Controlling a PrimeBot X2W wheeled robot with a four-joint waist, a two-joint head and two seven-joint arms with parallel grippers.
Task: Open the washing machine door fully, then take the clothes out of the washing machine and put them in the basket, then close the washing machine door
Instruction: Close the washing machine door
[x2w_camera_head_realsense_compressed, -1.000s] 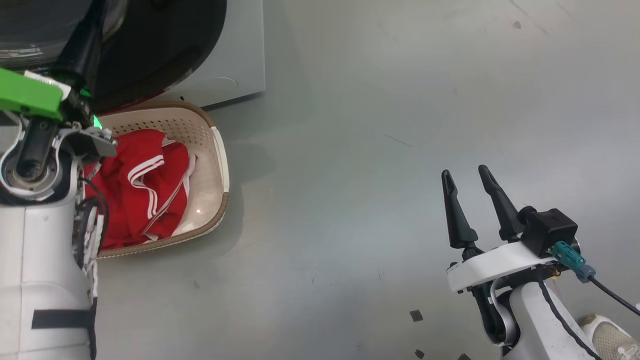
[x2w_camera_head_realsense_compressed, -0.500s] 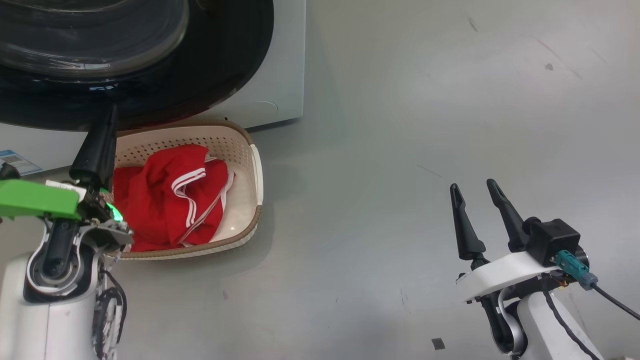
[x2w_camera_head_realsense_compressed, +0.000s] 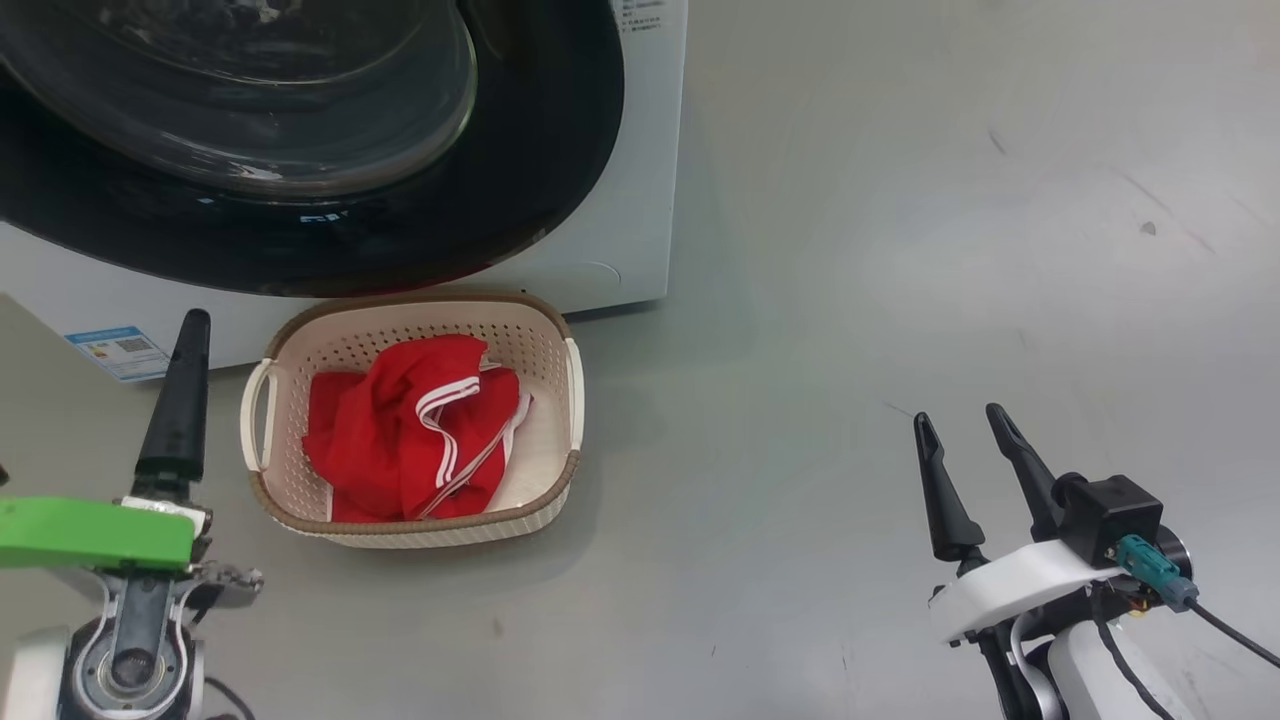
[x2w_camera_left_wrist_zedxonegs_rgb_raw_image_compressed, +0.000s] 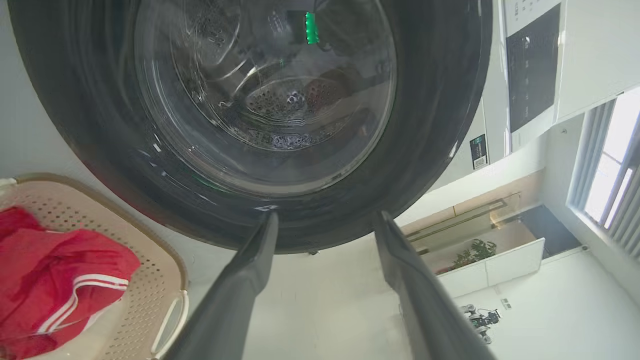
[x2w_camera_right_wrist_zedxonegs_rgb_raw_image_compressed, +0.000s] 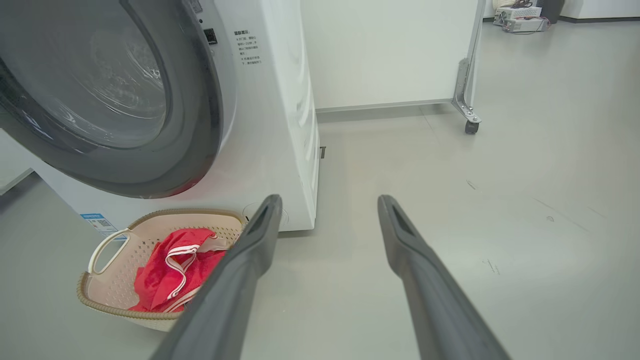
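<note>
The washing machine (x2w_camera_head_realsense_compressed: 645, 150) fills the upper left, and its door (x2w_camera_head_realsense_compressed: 545, 180), black rim around a glass bowl, lies against the white front. Directly below stands the basket (x2w_camera_head_realsense_compressed: 420, 298) holding the red, white-striped clothes (x2w_camera_head_realsense_compressed: 400, 440). One finger (x2w_camera_head_realsense_compressed: 178, 410) of my left gripper rises just left of the basket. In the left wrist view my left gripper (x2w_camera_left_wrist_zedxonegs_rgb_raw_image_compressed: 326, 215) is open and empty, aimed at the door's (x2w_camera_left_wrist_zedxonegs_rgb_raw_image_compressed: 440, 100) lower rim, with the basket (x2w_camera_left_wrist_zedxonegs_rgb_raw_image_compressed: 150, 280) and clothes (x2w_camera_left_wrist_zedxonegs_rgb_raw_image_compressed: 50, 270) at lower left. My right gripper (x2w_camera_head_realsense_compressed: 957, 413) (x2w_camera_right_wrist_zedxonegs_rgb_raw_image_compressed: 329, 197) hangs open and empty over the floor, far to the right.
A blue label (x2w_camera_head_realsense_compressed: 118, 352) marks the machine's lower front corner. In the right wrist view a white partition (x2w_camera_right_wrist_zedxonegs_rgb_raw_image_compressed: 400, 50) on a caster (x2w_camera_right_wrist_zedxonegs_rgb_raw_image_compressed: 470, 127) stands behind the machine (x2w_camera_right_wrist_zedxonegs_rgb_raw_image_compressed: 280, 100). Grey floor (x2w_camera_head_realsense_compressed: 900, 250) stretches right of the basket.
The head camera has swung, shifting the whole picture right and down. My left gripper has opened and drawn back from the door to a spot left of the basket. The right arm has stayed put.
</note>
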